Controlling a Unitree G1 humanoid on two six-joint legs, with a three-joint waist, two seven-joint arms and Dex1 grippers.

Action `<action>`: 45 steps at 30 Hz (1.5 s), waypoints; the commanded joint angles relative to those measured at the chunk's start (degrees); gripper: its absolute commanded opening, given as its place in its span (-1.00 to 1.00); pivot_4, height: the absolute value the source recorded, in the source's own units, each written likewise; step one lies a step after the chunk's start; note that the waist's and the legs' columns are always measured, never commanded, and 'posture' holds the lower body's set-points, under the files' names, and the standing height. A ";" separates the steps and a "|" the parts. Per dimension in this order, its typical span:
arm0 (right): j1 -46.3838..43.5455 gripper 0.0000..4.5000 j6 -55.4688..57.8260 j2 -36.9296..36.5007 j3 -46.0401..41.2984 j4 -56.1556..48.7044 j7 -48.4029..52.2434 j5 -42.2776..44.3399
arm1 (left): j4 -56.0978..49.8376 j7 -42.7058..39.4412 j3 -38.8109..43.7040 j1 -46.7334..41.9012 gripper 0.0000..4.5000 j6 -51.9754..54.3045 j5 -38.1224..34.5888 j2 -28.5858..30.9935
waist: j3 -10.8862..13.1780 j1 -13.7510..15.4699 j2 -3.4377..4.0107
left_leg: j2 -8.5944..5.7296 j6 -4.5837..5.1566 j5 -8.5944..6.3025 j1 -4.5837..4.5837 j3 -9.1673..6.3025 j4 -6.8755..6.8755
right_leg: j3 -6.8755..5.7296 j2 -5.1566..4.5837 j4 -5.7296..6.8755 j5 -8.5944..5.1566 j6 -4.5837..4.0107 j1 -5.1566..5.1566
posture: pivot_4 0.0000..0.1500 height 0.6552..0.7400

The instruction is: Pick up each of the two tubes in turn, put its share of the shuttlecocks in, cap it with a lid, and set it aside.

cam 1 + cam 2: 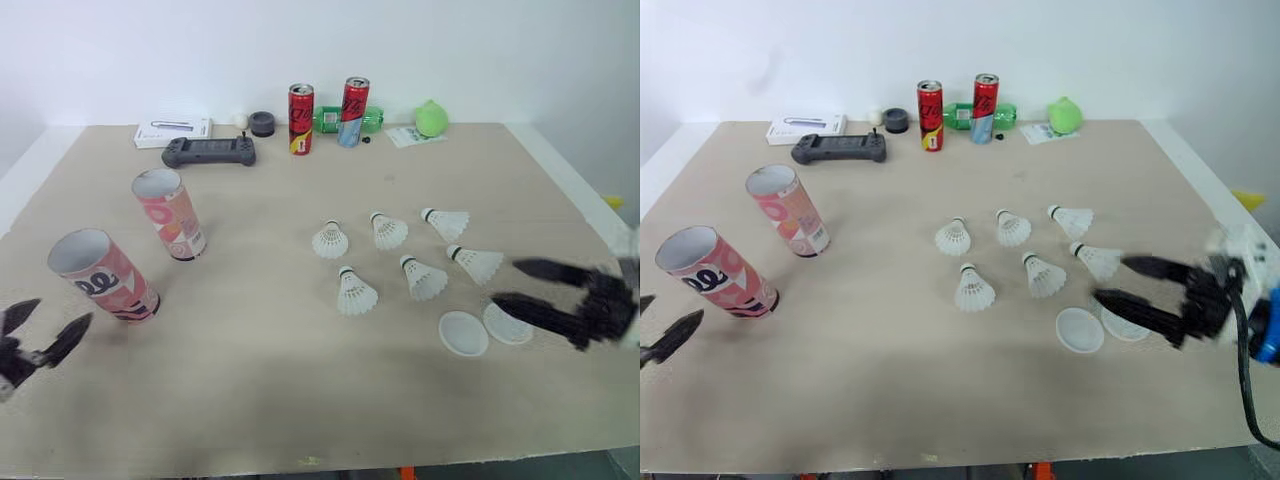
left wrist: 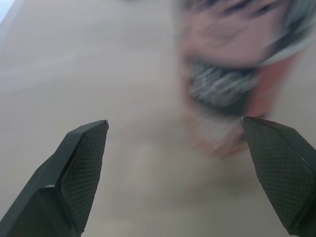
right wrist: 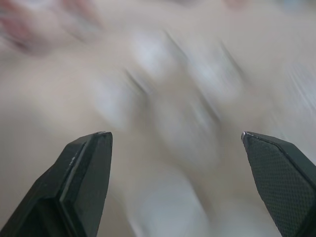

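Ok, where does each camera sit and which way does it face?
Left eye view: head, down over the table; left end effector, right end effector show.
Right eye view: beside it, same scene.
Left wrist view: along open left jaws toward the near tube.
Right wrist view: along open right jaws toward the table.
Shared: head and left wrist see that tube.

both tubes are pink: the left-edge tube [image 1: 103,275] carries black lettering, the other tube [image 1: 170,213] red-and-white patches. white shuttlecocks [image 1: 356,292] (dark bands at the corks), white lids [image 1: 463,333], red cans [image 1: 300,119], beige table [image 1: 260,380].
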 commanded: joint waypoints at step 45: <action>-15.93 1.00 -5.30 16.64 30.76 -12.23 -14.63 -5.94 | 33.30 7.49 -19.08 -26.22 0.97 -21.78 9.46 -7.37 | -0.23 0.80 -0.20 | -0.01 0.07 0.06 -0.16 -0.16 0.50 | -0.13 -0.01 0.00 0.37 0.05 0.21 | 1.00 1.00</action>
